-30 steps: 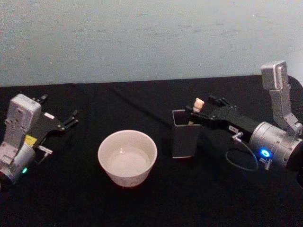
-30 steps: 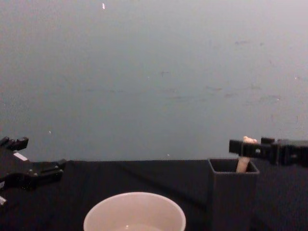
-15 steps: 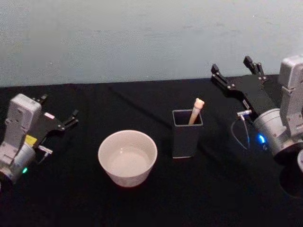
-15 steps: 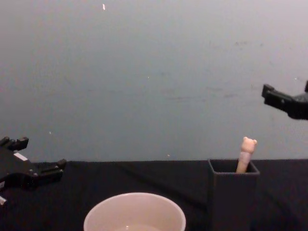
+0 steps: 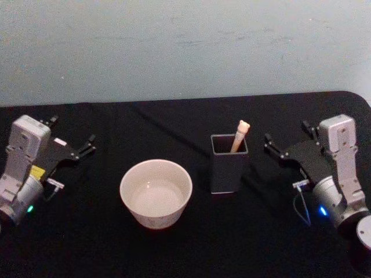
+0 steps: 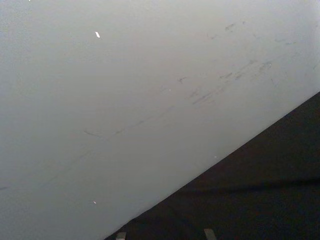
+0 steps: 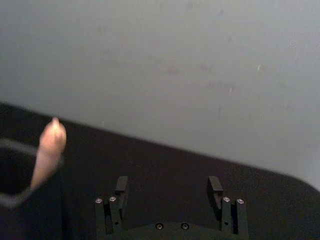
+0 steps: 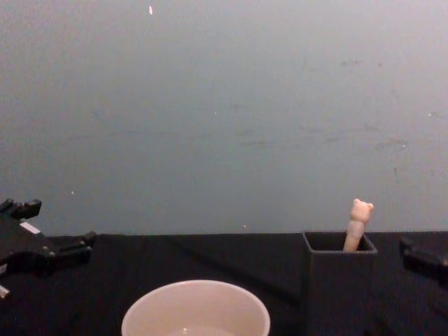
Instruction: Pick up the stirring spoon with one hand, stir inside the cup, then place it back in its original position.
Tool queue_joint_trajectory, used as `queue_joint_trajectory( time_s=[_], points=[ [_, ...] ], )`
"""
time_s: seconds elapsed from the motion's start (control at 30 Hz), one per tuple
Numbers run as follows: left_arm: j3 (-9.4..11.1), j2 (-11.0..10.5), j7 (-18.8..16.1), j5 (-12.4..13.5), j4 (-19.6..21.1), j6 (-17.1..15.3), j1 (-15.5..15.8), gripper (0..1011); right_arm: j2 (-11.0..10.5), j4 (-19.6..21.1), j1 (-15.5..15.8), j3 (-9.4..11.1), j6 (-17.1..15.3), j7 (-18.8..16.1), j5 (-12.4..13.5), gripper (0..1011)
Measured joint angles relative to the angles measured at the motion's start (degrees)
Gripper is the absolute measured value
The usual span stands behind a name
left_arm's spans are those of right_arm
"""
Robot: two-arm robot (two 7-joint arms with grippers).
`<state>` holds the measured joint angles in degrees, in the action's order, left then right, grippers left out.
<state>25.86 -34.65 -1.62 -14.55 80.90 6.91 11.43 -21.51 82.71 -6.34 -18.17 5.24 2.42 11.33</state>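
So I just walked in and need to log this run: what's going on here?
Nothing is being held at this moment. The stirring spoon stands in the dark holder box, its bear-head top sticking out above the rim. The cream cup sits beside the holder on the robot's left, on the black table. The right gripper is open and empty, low beside the holder on its right, apart from it. The left gripper is open too, parked at the table's left side.
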Motion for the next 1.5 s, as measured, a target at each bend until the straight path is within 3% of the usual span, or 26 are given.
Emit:
queue_joint_trajectory(
  time_s=[0.23,1.5],
  points=[
    [0.0,0.0,0.0,0.0,0.0,0.0,0.0,1001,0.7,-3.3,-0.8,0.2,-1.0,-1.7,-0.7,1002],
    [0.0,0.0,0.0,0.0,0.0,0.0,0.0,1001,0.6,-2.9,-0.5,0.1,-0.5,-1.1,-0.9,1003]
  ],
)
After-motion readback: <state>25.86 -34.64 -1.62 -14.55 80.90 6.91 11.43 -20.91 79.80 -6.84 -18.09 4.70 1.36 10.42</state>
